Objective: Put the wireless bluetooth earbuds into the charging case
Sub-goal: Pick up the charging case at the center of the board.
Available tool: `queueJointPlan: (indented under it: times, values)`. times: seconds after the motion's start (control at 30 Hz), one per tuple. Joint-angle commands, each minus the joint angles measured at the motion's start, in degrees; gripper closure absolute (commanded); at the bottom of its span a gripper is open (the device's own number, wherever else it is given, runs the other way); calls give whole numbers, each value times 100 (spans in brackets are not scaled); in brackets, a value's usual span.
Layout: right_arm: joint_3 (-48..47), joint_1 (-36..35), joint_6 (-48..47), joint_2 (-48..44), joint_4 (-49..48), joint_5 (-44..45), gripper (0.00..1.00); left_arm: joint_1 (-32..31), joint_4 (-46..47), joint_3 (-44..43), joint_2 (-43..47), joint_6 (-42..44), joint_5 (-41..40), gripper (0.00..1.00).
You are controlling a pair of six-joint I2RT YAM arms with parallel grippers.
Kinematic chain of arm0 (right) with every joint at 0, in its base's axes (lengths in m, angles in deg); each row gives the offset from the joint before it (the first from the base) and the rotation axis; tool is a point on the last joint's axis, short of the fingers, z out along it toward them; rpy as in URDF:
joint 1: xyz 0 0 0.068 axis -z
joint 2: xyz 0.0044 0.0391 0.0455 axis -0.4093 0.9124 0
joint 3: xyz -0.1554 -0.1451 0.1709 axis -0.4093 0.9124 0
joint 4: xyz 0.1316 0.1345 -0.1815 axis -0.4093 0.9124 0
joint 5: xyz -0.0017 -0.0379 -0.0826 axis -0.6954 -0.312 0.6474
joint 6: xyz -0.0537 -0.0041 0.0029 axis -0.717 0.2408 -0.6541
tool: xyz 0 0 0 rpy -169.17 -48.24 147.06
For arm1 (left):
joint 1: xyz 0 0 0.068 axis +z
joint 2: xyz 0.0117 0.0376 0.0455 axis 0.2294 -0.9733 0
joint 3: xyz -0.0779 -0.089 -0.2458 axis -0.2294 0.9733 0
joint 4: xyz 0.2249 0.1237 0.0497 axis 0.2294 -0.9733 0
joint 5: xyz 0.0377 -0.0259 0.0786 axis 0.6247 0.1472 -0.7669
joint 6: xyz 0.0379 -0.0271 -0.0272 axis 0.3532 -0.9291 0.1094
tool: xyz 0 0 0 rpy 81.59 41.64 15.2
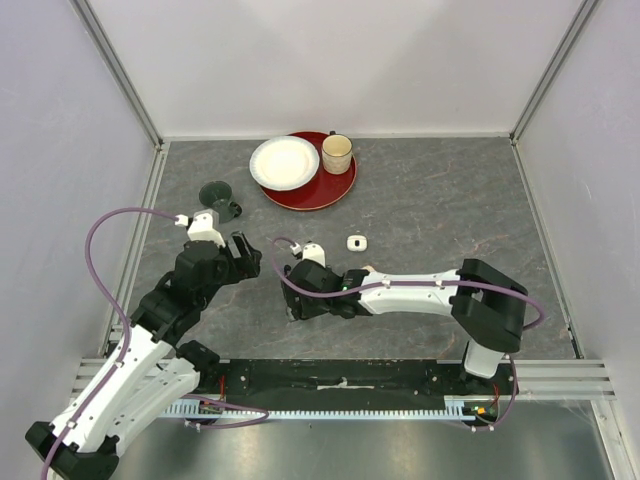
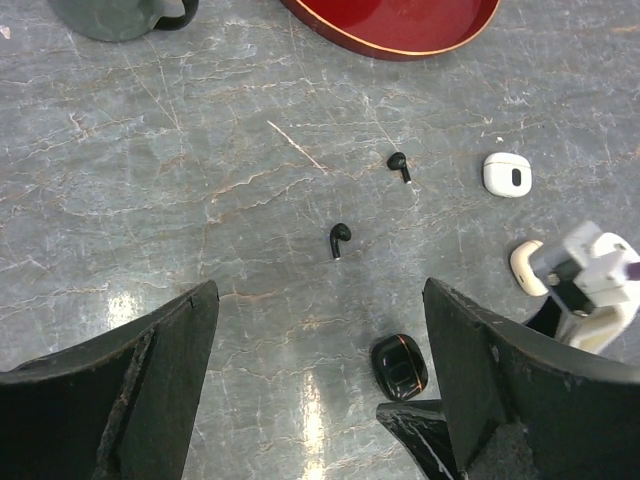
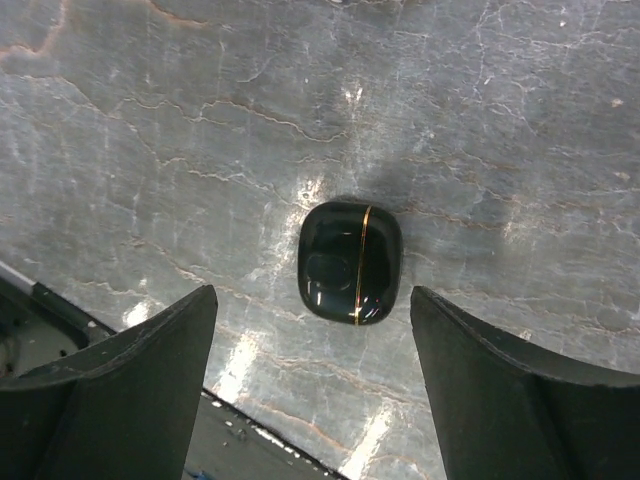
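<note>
Two black earbuds lie on the grey table in the left wrist view, one (image 2: 340,238) near the middle and one (image 2: 399,163) farther off. The closed black charging case (image 3: 350,262), with a thin gold line, rests on the table just ahead of my right gripper (image 3: 310,292), whose jaws stand wide apart with nothing between them. That same case (image 2: 400,365) shows low in the left wrist view, next to a right finger. My left gripper (image 2: 315,300) is open and holds nothing, short of the nearer earbud. In the top view the left gripper (image 1: 243,258) and right gripper (image 1: 298,300) hover close together.
A white case (image 2: 507,174) and a beige case (image 2: 523,266), partly hidden by the right wrist, lie to the right. At the back are a red tray (image 1: 335,190) with a white plate (image 1: 284,162) and cup (image 1: 337,153), and a dark cup (image 1: 218,195).
</note>
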Motion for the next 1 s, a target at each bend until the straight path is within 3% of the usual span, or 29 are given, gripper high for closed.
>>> queueJointPlan:
  times: [0.0, 0.33, 0.53, 0.63, 0.97]
  values:
    - [-379, -35, -337, 268, 114, 280, 16, 40, 120, 48, -26, 161, 231, 11]
    - [-774, -79, -706, 735, 395, 483, 29, 40, 234, 92, -62, 152, 284, 10]
    - [-766, -149, -777, 752, 483, 482, 29, 49, 234, 118, -114, 134, 293, 10]
    - [-739, -149, -785, 779, 545, 526, 25, 49, 269, 127, -176, 143, 354, 9]
    - [-792, -149, -786, 876, 589, 658, 34, 49, 269, 48, -299, 117, 390, 9]
